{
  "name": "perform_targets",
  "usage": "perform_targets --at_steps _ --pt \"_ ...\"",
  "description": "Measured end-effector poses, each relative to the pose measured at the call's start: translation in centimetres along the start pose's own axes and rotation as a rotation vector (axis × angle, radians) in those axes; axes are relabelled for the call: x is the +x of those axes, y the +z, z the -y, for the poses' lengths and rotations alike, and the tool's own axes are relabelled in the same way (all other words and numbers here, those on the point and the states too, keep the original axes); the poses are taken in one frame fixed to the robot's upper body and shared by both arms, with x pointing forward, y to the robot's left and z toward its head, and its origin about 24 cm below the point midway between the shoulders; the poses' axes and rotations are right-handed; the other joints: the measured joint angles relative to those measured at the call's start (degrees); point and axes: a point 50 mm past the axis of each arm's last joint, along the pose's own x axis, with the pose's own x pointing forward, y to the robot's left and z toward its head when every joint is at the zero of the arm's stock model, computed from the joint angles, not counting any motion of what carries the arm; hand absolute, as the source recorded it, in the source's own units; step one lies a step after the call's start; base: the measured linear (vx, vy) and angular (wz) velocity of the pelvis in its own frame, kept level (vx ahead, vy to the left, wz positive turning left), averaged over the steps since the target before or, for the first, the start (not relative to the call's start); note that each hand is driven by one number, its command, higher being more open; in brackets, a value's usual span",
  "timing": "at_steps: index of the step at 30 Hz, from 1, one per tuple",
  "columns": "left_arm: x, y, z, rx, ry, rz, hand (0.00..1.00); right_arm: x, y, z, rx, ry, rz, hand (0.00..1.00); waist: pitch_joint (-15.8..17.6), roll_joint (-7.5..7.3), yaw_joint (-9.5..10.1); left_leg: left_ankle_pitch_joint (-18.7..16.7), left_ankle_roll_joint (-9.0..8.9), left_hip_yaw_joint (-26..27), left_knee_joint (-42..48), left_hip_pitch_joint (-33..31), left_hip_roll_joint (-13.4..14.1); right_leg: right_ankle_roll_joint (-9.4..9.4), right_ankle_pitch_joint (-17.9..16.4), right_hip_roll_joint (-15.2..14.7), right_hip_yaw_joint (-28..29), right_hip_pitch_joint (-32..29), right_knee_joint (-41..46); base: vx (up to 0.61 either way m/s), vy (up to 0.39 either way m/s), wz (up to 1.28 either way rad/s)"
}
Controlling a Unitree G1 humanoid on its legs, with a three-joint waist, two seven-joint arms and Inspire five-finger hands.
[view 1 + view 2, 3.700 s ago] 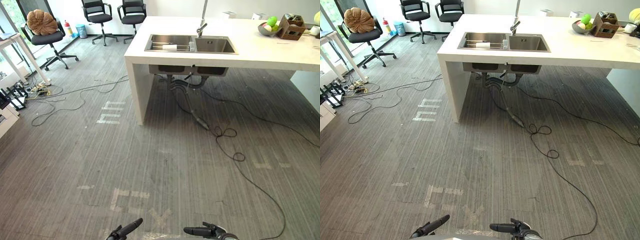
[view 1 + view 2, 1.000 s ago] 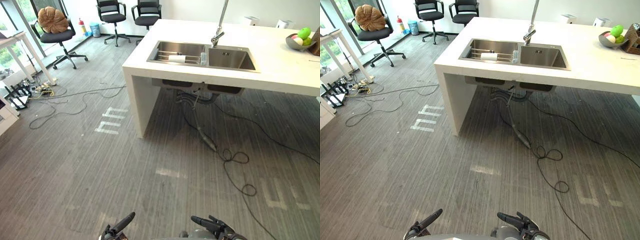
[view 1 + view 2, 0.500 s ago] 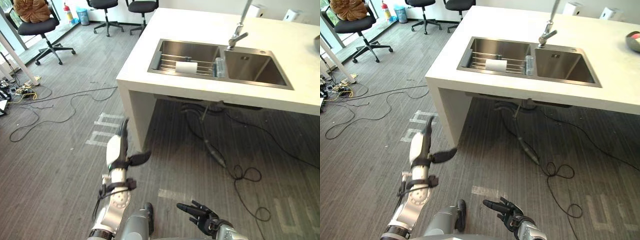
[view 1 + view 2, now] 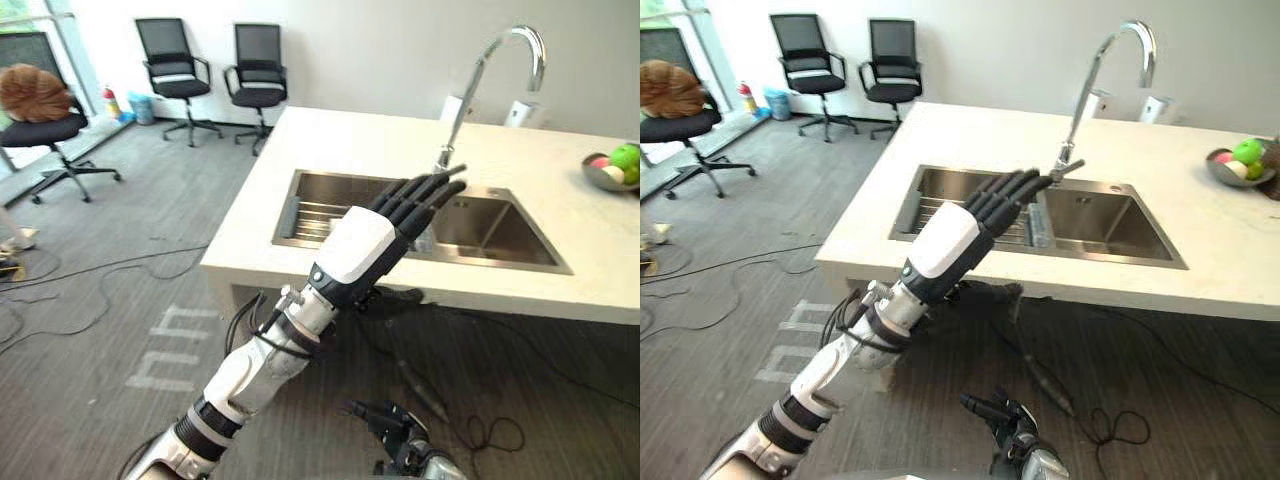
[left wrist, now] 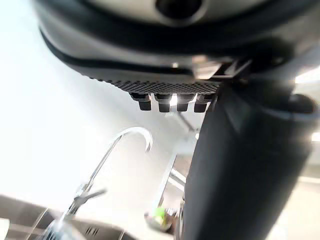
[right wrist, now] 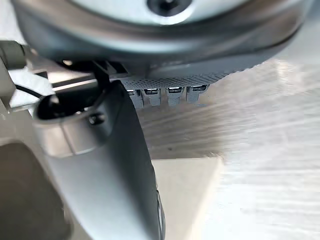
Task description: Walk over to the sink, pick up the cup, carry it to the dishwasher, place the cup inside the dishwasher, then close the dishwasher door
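Half a second ago the left hand [image 4: 955,240] hung low beside the robot, with the sink [image 4: 1095,215] still some way off. Now the view has closed in on the counter [image 4: 1220,250] and the left arm is raised, its hand stretched out towards 1 o'clock over the sink's near rim. I judge the walk all but done and the reach begun, with no grasp yet. The left hand's fingers [image 4: 1005,190] are straight and together, holding nothing. The right hand [image 4: 1002,413] stays low at 6 o'clock, fingers loosely spread and empty. What I take for the cup [image 4: 1038,224] is a white cylinder lying on the rack in the sink's left basin. It is at 8 o'clock from the left fingertips and below and left of the foot of the tap [image 4: 1110,55]. It lies on its side with its long axis level. The white cylinder that lay across the rack [image 4: 930,205] earlier is now hidden behind the hand.
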Motion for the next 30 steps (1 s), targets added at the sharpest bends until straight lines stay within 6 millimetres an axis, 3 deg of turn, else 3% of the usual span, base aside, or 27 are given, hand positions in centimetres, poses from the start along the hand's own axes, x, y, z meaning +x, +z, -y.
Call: perform_targets --at_steps 1,2,4,7,8,9,10,11,12,13,15,16,17,18,19,21,22,23,24,30 --pt "0.1 -0.2 0.1 0.007 -0.028 -0.007 1.00 -0.1 -0.2 0.1 0.000 -0.002 -0.007 1.00 -0.2 -0.34 -0.16 -1.1 -0.98 -0.1 0.4 0.6 0.0 -1.88 3.3 0.5 0.6 1.0 -5.0 0.60 -0.352 -0.14" --pt "0.5 -0.3 1.0 -0.013 -0.104 -0.039 1.00 -0.1 0.7 1.0 -0.041 -0.022 -0.018 1.00 -0.1 3.54 0.13 -2.4 -2.09 0.4 1.7 1.0 3.3 -4.19 2.4 3.5 -0.2 2.4 -4.9 0.34 -0.167 -0.17" --pt "0.9 -0.2 1.4 0.011 -0.195 -0.022 1.00 -0.3 1.1 1.8 -0.043 -0.036 -0.012 1.00 -0.1 4.33 -0.07 -0.3 -1.91 0.1 1.9 1.8 3.8 -4.81 -0.9 3.8 -0.4 2.4 -2.5 0.36 -0.197 -0.07" --pt "1.5 -0.4 1.7 0.032 -0.279 -0.027 1.00 -0.4 1.2 2.3 -0.048 -0.040 -0.032 1.00 -0.1 4.44 -0.54 1.6 -2.57 -2.0 8.0 1.5 5.1 -5.52 -4.7 4.7 -1.0 5.4 -1.7 0.33 -0.209 0.07" --pt "1.5 -0.6 1.6 0.039 -0.301 -0.045 1.00 -0.5 0.9 2.4 -0.044 -0.038 -0.055 1.00 -0.1 4.49 -0.52 2.2 -3.38 -3.6 16.1 -1.0 6.2 -5.84 -6.1 5.5 -1.1 7.3 -2.2 0.26 -0.163 -0.05" --pt "1.6 -0.9 1.6 0.046 -0.322 -0.064 1.00 -0.6 0.7 2.5 -0.040 -0.037 -0.074 1.00 -0.2 4.61 -0.48 4.8 -5.89 -5.3 26.2 -5.2 7.6 -6.04 -7.3 6.1 -1.3 9.4 -2.7 0.25 -0.155 -0.01" --pt "1.6 -1.1 1.6 0.047 -0.331 -0.073 1.00 -0.6 0.6 2.6 -0.041 -0.038 -0.083 1.00 -0.2 4.67 -0.42 7.2 -6.47 -6.2 31.2 -7.5 8.2 -6.08 -7.9 6.4 -1.5 10.4 -3.1 0.19 -0.105 0.08" --pt "1.6 -1.3 1.6 0.031 -0.338 -0.084 1.00 -0.7 0.5 2.7 -0.046 -0.038 -0.102 1.00 -0.1 4.41 -0.36 10.5 -6.54 -7.0 38.5 -10.9 9.5 -6.05 -8.5 6.8 -1.9 12.4 -4.5 0.26 -0.108 0.10" --pt "1.6 -1.4 1.5 0.018 -0.343 -0.090 1.00 -0.7 0.5 2.9 -0.060 -0.042 -0.117 1.00 -0.1 4.54 -0.22 10.7 -6.23 -6.8 44.0 -14.1 10.8 -6.14 -8.7 7.3 -2.1 14.2 -5.9 0.35 -0.102 0.24" --pt "1.5 -1.7 1.2 -0.005 -0.351 -0.099 1.00 -1.0 0.2 3.4 -0.065 -0.056 -0.141 1.00 -0.3 4.16 -0.17 8.7 -4.49 -3.9 46.5 -18.6 13.7 -6.33 -8.1 7.5 -3.4 18.0 -9.7 0.30 -0.058 0.21" --pt "1.3 -2.1 0.7 -0.011 -0.338 -0.108 1.00 -1.2 -0.2 3.8 -0.045 -0.071 -0.158 1.00 -0.7 3.68 0.16 7.2 -3.09 -0.2 41.6 -19.9 15.2 -6.05 -7.5 7.2 -3.5 19.9 -12.1 0.28 -0.005 0.10" --pt "1.2 -2.9 -0.5 -0.005 -0.307 -0.128 1.00 -1.3 -0.5 4.2 -0.033 -0.085 -0.173 1.00 -1.4 3.29 0.27 7.6 -2.45 4.5 28.9 -20.1 15.4 -5.34 -7.0 6.0 -3.5 20.8 -13.5 0.33 0.055 0.06" --pt "1.3 -3.2 -1.1 0.004 -0.293 -0.134 1.00 -1.3 -0.4 4.4 -0.030 -0.089 -0.171 1.00 -1.6 3.43 0.28 8.8 -2.25 6.0 22.0 -19.9 14.7 -5.20 -7.0 5.6 -3.7 20.6 -13.5 0.38 0.122 0.22" --pt "1.8 -3.6 -2.2 0.025 -0.268 -0.140 1.00 -1.5 -0.2 5.0 -0.031 -0.104 -0.171 1.00 -2.1 4.13 0.34 13.2 -2.95 7.0 8.5 -18.6 12.5 -4.58 -7.3 4.8 -3.9 19.9 -12.4 0.28 0.123 0.25" --pt "1.6 -4.2 -3.1 0.024 -0.253 -0.158 1.00 -1.5 -0.1 5.2 -0.032 -0.107 -0.179 1.00 -2.8 3.64 0.29 15.3 -3.39 6.5 1.7 -15.2 10.1 -4.12 -7.7 3.5 -3.6 18.0 -8.9 0.25 0.118 0.29" --pt "1.7 -4.9 -4.4 0.035 -0.233 -0.182 1.00 -1.4 0.3 5.3 -0.023 -0.096 -0.168 1.00 -3.0 4.13 -0.40 16.9 -3.41 5.6 -3.5 -13.9 8.8 -3.46 -9.3 3.3 -0.8 14.4 -6.4 0.11 0.062 0.42" --pt "1.7 -5.1 -4.9 0.051 -0.226 -0.189 1.00 -1.3 0.5 5.2 -0.019 -0.089 -0.163 1.00 -3.4 3.44 -0.60 16.9 -3.44 5.3 -4.9 -13.7 8.1 -3.28 -8.3 3.7 0.6 14.5 -10.0 0.07 0.018 0.73" --pt "1.6 -5.7 -5.6 0.060 -0.214 -0.219 1.00 -1.3 0.4 5.4 -0.011 -0.095 -0.170 1.00 -4.0 3.67 -1.39 17.4 -4.29 4.4 -8.8 -12.8 6.8 -2.79 -7.7 3.4 -0.2 15.3 -12.5 0.14 0.036 0.62" --pt "1.4 -6.0 -5.7 0.053 -0.224 -0.236 1.00 -1.4 0.1 5.7 0.008 -0.107 -0.188 1.00 -4.1 4.01 -1.23 18.5 -5.08 4.3 -11.1 -12.0 6.6 -2.77 -7.5 3.5 -0.5 15.4 -12.5 0.18 0.042 0.51" --pt "0.4 -6.6 -5.5 -0.063 -0.447 -0.254 1.00 -1.4 0.0 5.9 0.030 -0.090 -0.213 1.00 -4.2 4.09 -1.39 19.7 -4.89 4.6 -12.7 -10.2 6.1 -2.74 -7.6 3.5 0.9 16.6 -12.3 0.10 0.000 0.05"
